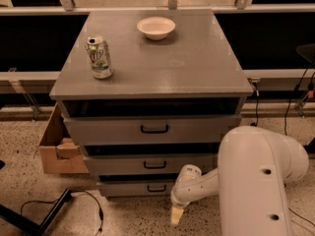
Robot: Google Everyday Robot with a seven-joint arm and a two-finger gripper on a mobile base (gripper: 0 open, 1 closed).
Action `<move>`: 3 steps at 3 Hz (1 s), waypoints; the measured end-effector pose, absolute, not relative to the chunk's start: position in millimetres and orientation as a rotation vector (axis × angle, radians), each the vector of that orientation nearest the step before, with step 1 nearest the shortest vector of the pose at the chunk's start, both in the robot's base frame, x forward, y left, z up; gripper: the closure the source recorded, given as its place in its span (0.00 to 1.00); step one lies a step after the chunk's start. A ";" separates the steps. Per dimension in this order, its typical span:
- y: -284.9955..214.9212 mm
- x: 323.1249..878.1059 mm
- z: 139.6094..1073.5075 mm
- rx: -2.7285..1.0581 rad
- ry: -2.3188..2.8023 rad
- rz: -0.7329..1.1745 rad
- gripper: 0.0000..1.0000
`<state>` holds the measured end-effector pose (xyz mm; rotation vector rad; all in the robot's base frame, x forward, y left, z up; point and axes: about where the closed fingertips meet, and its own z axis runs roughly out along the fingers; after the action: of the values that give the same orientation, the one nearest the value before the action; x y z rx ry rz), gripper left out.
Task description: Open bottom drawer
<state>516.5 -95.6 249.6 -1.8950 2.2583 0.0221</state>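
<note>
The grey cabinet has three drawers. The bottom drawer (135,187) is the lowest and narrowest front, with a small black loop handle (156,188); it sits pushed in. My gripper (176,215) hangs on the white arm just below and right of that handle, close to the floor, pointing down. It is apart from the handle and holds nothing I can see.
A green soda can (99,57) and a white bowl (156,27) stand on the cabinet top (197,68). A cardboard box (58,149) sits on the floor at the left. A black cable and stand leg (54,211) lie front left. My large white arm body (261,181) fills the lower right.
</note>
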 end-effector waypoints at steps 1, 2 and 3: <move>-88.2 532.7 224.1 -1.902 2.235 -0.005 0.00; -79.9 545.9 203.7 -1.884 2.225 -0.016 0.00; -72.9 569.5 188.1 -1.842 2.222 -0.048 0.00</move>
<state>569.5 -72.9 188.1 -1.8421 2.2216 -0.0484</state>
